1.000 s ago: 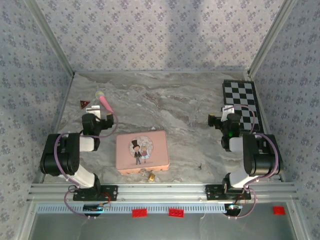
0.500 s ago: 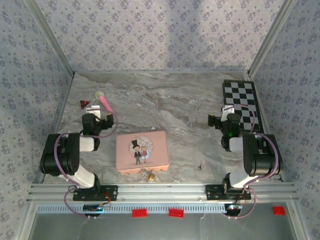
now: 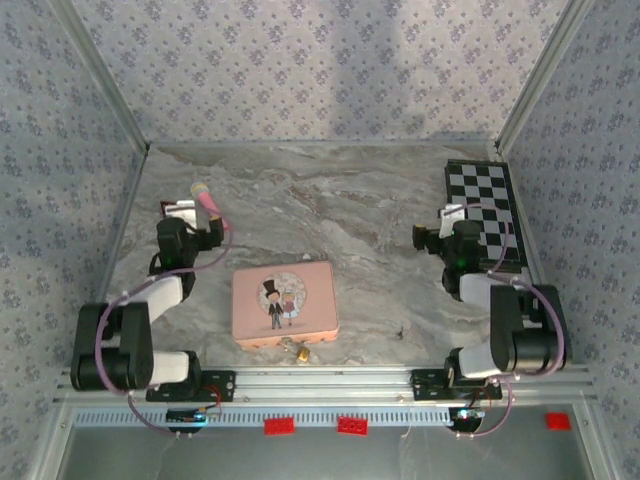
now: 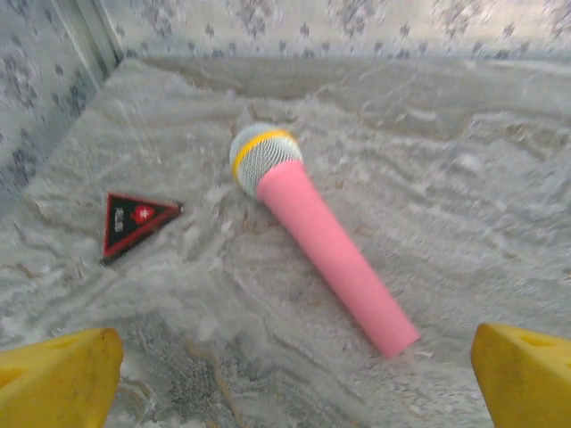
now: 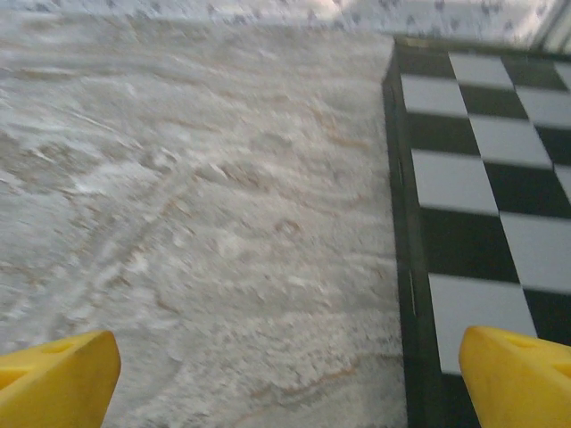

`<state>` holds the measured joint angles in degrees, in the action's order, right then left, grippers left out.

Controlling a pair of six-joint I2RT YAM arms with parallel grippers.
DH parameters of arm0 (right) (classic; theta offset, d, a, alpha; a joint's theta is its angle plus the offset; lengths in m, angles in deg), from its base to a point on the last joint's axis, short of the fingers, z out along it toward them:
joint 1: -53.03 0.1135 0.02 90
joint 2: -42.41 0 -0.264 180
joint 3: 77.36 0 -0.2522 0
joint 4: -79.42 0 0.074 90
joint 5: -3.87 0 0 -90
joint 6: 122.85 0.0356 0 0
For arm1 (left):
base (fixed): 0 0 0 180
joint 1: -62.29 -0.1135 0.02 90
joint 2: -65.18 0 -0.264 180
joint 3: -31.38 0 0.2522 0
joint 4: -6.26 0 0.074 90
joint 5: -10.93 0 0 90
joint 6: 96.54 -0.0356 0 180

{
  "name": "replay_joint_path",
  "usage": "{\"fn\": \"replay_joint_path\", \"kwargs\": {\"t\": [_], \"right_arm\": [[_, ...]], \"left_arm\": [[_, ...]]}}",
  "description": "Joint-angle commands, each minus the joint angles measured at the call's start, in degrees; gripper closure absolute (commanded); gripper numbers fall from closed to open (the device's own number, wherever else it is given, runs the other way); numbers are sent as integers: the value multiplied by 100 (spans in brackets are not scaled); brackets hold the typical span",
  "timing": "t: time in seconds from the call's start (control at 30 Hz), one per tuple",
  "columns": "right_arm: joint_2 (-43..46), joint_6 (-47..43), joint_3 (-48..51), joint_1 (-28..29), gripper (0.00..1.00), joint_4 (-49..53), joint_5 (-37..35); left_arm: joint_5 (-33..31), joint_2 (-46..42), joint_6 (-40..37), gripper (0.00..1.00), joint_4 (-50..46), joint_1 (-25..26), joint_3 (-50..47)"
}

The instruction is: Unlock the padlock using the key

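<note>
The padlock (image 3: 301,352), tiny and brass-gold, lies on the marble at the near edge of the pink tin (image 3: 284,304). A small dark speck (image 3: 402,331) lies to the right of the tin; I cannot tell if it is the key. My left gripper (image 3: 182,208) is open far left of the tin, its yellow fingertips (image 4: 53,379) wide apart over bare marble. My right gripper (image 3: 450,213) is open at the far right, by the checkerboard's edge, with nothing between its fingertips (image 5: 522,374).
A pink microphone (image 4: 312,250) and a red-and-black triangle (image 4: 134,221) lie just ahead of the left gripper. A black-and-white checkerboard (image 5: 482,178) sits at the back right. Patterned walls (image 3: 320,70) close off the table on three sides.
Both arms have reached toward the back. The left gripper now covers the triangle in the top view. The right gripper has risen a little. Both stay open.
</note>
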<state>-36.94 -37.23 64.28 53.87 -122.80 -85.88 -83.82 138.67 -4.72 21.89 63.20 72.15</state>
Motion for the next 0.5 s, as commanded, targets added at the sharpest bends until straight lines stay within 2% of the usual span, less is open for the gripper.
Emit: {"fn": "replay_joint_path", "kwargs": {"t": [0.0, 0.07, 0.27, 0.37, 0.43, 0.47], "right_arm": [[686, -187, -338, 157, 1, 927, 11], [1115, 79, -558, 193, 1, 1473, 155], [2076, 1713, -1706, 379, 1, 3415, 968], [2323, 2321, -2190, 401, 1, 4114, 1373], [2496, 3241, -2256, 365, 1, 4557, 1001], [2598, 4022, -2255, 313, 1, 5067, 619]], "left_arm": [[-187, -655, 205, 0, -1251, 118, 402], [-151, -1019, 492, 0, -1887, 115, 651], [392, -1999, 1379, 0, -3736, 122, 1514], [129, -2509, 2234, 0, -4490, 118, 1809], [-460, -2794, 3086, 0, -5188, 119, 1939], [-771, -2947, 3561, 0, -5578, 118, 1968]]}}
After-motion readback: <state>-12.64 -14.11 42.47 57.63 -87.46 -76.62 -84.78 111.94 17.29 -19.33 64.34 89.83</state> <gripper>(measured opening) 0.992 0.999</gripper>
